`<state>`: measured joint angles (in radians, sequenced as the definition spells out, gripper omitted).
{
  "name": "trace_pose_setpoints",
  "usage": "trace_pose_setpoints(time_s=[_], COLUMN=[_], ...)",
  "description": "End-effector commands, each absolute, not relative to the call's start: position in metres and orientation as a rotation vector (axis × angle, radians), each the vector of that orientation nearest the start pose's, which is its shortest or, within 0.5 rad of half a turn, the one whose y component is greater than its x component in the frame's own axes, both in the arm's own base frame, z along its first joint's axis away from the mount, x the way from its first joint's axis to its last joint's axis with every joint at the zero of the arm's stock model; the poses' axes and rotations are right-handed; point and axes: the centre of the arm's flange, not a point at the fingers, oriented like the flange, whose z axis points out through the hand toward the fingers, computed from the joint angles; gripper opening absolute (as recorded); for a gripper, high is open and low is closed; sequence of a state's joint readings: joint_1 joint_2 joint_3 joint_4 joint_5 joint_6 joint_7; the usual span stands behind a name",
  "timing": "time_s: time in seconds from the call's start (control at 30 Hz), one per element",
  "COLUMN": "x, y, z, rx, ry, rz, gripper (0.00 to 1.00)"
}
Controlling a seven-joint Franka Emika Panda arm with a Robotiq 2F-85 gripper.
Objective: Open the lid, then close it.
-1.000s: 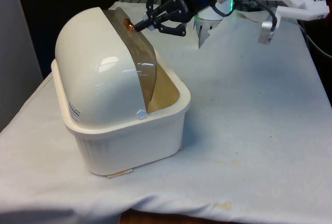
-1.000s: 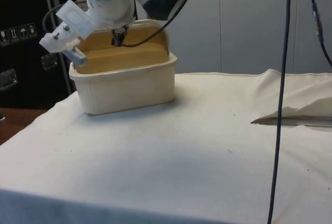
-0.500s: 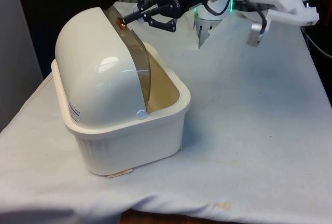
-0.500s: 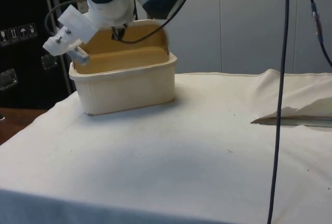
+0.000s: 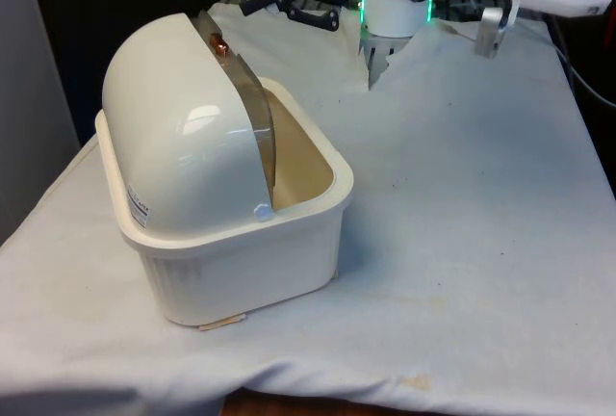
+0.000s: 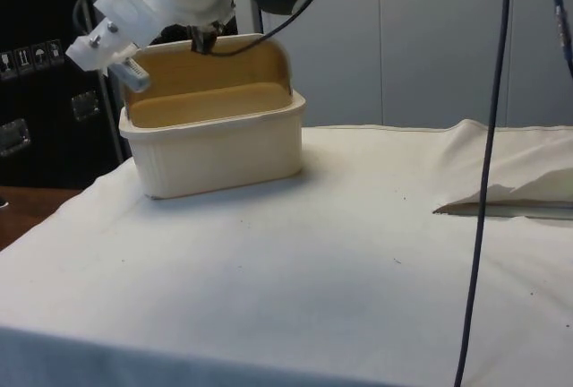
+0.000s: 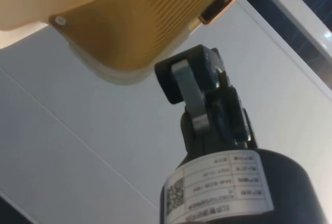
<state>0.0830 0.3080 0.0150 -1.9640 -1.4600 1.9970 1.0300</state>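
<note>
Since the earlier frame our gripper (image 5: pixel 252 4) has pulled up and back off the lid (image 5: pixel 252 122); before, its tips sat at the knob (image 5: pixel 218 46), now they're clear of it, above and behind the bread box (image 5: pixel 241 252). Fingers (image 7: pixel 188 86) look pressed together, holding nothing. Lid is rolled back under the dome, slid further in than before, so the box mouth is open. Box sits at the front view's left on the cloth (image 5: pixel 462 243); wide bare cloth to the right.

No legible text; end effector (image 7: pixel 199 86) label (image 7: pixel 218 185) unreadable.
</note>
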Motion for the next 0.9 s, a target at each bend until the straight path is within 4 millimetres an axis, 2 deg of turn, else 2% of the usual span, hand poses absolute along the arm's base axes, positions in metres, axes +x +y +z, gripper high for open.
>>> trace_pose_setpoints(time_s=[0.0,0.23,0.87], x=[0.613,0.61,0.629], y=[0.0,0.01,0.025], z=[0.34,0.347,0.362], rx=[1.963,1.999,2.085], ry=[-0.037,-0.07,-0.015], rz=[0.512,0.533,0.585], gripper=[0.0,0.0,0.0])
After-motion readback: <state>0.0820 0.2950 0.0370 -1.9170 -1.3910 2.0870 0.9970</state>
